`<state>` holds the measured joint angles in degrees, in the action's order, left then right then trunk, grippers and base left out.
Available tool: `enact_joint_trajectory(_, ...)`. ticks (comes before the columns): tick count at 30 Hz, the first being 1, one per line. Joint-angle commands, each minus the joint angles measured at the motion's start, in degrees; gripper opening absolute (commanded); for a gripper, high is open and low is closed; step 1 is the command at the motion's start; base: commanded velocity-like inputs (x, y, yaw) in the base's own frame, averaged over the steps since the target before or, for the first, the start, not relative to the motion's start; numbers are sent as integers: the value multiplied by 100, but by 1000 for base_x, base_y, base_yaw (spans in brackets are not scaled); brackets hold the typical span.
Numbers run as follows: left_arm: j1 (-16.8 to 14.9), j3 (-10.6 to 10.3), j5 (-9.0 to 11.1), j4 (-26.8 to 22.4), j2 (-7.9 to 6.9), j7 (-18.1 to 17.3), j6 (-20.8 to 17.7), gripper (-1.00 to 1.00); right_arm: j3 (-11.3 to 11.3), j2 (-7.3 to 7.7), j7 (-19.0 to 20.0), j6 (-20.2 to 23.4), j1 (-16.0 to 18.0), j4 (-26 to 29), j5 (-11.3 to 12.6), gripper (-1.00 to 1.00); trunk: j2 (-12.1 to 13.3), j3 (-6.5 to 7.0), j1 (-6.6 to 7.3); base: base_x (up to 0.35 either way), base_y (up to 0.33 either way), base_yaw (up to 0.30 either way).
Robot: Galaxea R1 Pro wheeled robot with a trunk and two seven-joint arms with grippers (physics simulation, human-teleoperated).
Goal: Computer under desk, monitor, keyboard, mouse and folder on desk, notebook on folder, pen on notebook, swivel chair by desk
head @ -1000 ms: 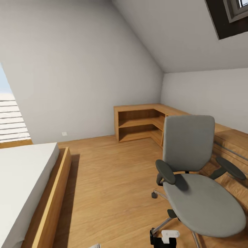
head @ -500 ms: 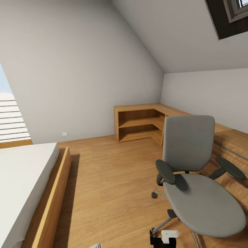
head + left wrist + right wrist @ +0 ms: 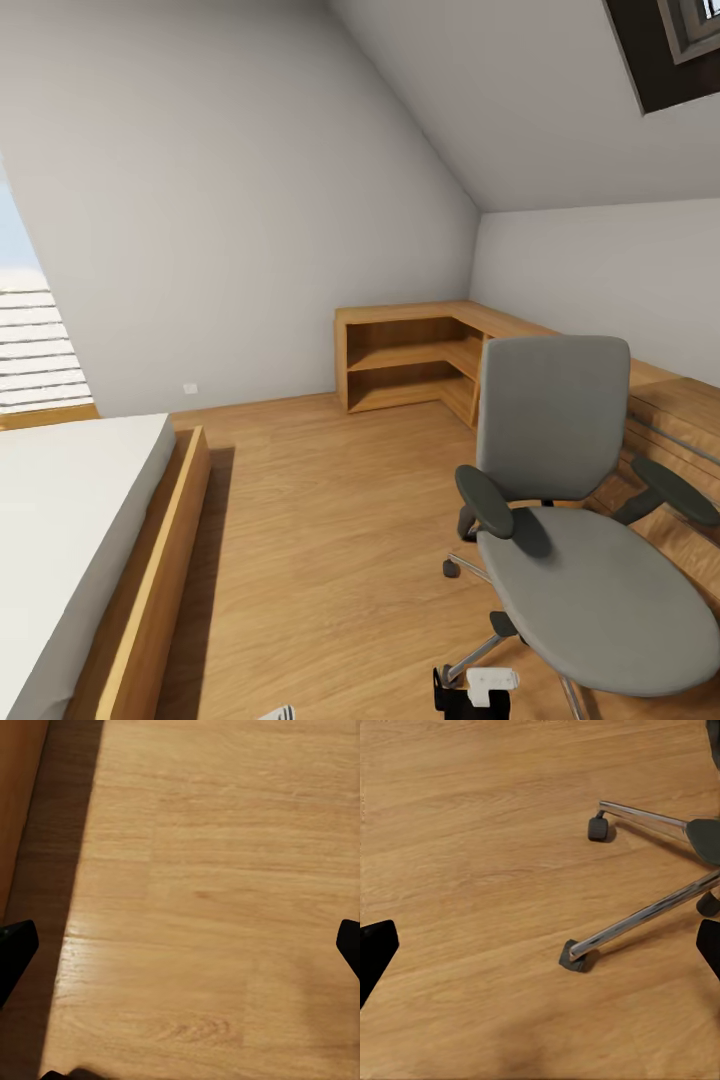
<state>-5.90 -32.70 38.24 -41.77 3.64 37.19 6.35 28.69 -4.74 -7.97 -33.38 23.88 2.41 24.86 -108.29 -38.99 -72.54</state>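
Swivel chair (image 3: 575,520) stood just beside the wooden shelf unit (image 3: 420,360), seat bare, no folder on it. Both grippers spread, holding nothing. You looked mid-transit; next: find desk, then push chair there.

No legible text or markings anywhere.

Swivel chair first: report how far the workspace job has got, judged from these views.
Done: the swivel chair has a bare grey seat, so no folder lies on it.

In hand: nothing. The left end effector and the right end effector are both open over the wooden floor, the right one near the chair's chrome legs.

Left: positioning the chair, which stands beside a corner shelf unit. The desk arrangement cannot be judged here.
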Motion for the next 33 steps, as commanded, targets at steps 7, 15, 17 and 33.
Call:
enact_joint_trajectory(7, -8, -34, 61, 2, -4, 25, 50, 100, 49, -1, -38, -11, 2, -4, 19, 100, -3, -6, -1, 276, 0, 274)
enact_joint_trajectory(15, -8, -34, 53, 2, -4, 25, 50, 100, 49, -1, -35, -11, 2, -4, 19, 100, -3, -6, -1, 64, 0, 277)
enact_joint_trajectory(17, -8, -34, 52, 2, -4, 25, 50, 100, 49, -1, -35, -11, 2, -4, 19, 100, -3, -6, -1, 9, 0, 277)
enact_joint_trajectory(33, -8, -41, 45, 2, -4, 25, 50, 100, 47, -1, -30, -11, 2, -4, 19, 100, -3, -6, -1, 120, 0, 205)
